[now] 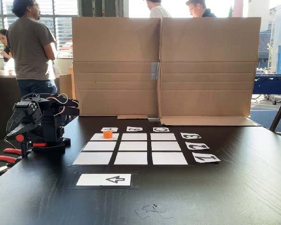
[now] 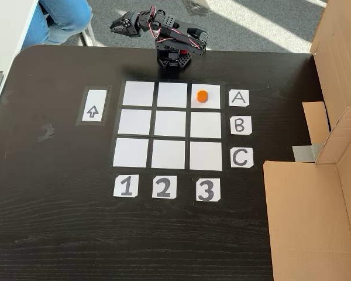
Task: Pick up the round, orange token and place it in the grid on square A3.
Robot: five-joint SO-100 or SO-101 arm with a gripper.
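The round, orange token (image 1: pixel 107 134) (image 2: pixel 202 95) stands upright on square A3 (image 1: pixel 96 137) (image 2: pixel 213 100), the corner cell of the grid (image 1: pixel 134 146) (image 2: pixel 169 124) in line with the "A" and "3" labels. It sits inside that white rectangle, apart from the arm. The black arm is folded low at the table edge beside the grid's A row. Its gripper (image 1: pixel 21 121) (image 2: pixel 119 23) points away from the grid, looks shut and holds nothing.
A tall cardboard wall (image 1: pixel 164 65) (image 2: pixel 339 58) borders the table beyond the letter labels. A white arrow card (image 1: pixel 104 179) (image 2: pixel 93 106) lies past the grid's column 1. Red clamp handles (image 1: pixel 4 158) stick out by the arm's base. People stand behind the table.
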